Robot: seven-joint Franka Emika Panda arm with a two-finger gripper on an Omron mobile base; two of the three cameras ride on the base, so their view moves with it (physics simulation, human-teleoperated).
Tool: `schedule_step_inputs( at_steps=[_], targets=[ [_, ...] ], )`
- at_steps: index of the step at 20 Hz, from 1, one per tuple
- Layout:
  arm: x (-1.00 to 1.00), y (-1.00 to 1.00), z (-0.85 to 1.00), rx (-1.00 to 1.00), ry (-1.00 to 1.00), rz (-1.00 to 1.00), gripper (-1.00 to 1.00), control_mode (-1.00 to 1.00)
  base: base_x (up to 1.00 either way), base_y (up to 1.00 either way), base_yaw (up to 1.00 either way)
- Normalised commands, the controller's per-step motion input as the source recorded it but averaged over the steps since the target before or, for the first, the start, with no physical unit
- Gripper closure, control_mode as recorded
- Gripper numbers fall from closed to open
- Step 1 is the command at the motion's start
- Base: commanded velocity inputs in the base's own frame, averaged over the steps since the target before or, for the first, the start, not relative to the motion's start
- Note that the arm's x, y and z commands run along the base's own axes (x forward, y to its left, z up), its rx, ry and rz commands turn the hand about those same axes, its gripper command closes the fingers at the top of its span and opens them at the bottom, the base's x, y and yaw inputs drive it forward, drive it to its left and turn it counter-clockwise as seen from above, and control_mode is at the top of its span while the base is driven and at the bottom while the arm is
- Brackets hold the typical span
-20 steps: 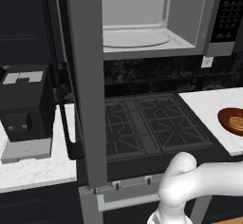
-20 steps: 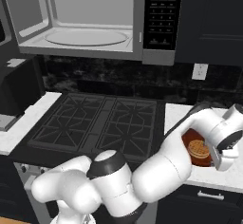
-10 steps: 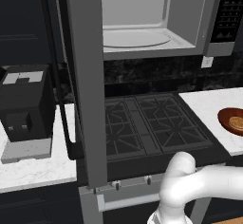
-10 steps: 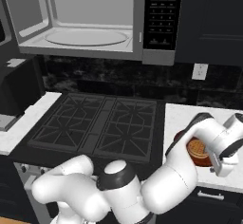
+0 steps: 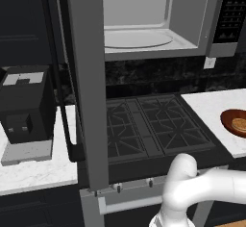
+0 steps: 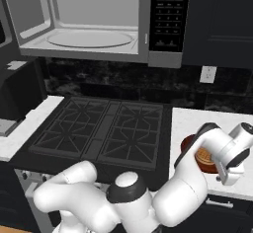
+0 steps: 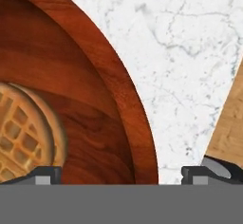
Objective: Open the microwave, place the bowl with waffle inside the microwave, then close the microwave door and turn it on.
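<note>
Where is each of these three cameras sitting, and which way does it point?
Left base view: behind the arm's left, looking forward at the open microwave, its swung door, the stove; white arm lower right.
Right base view: behind its right, same scene; arm reaches to the bowl with waffle.
Hand view: on the hand, looking down at the bowl's rim between open fingertips.
Both base views share microwave, stove, bowl.

Kitchen: stove (image 5: 149, 130), microwave (image 6: 99, 22), counter (image 6: 197, 121)
</note>
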Motion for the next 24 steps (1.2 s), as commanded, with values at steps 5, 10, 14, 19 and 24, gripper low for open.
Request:
schedule_step_inputs(
  at_steps=[5,10,14,19,24],
  targets=[
    [0.04,0.00,-0.19,0.00,0.00,0.00,-1.00,-1.00,0.00,0.00,0.00],
    [0.00,0.00,0.00,0.00,0.00,0.00,1.00,-1.00,0.00,0.00,0.00],
    [0.00,0.00,0.00,0.00,0.00,0.00,1.00,-1.00,0.00,0.00,0.00],
    [0.00,0.00,0.00,0.00,0.00,0.00,1.00,-1.00,0.00,0.00,0.00],
    [-0.04,0.00,0.01,0.00,-0.04,0.00,1.00,-1.00,0.00,0.00,0.00]
  ],
)
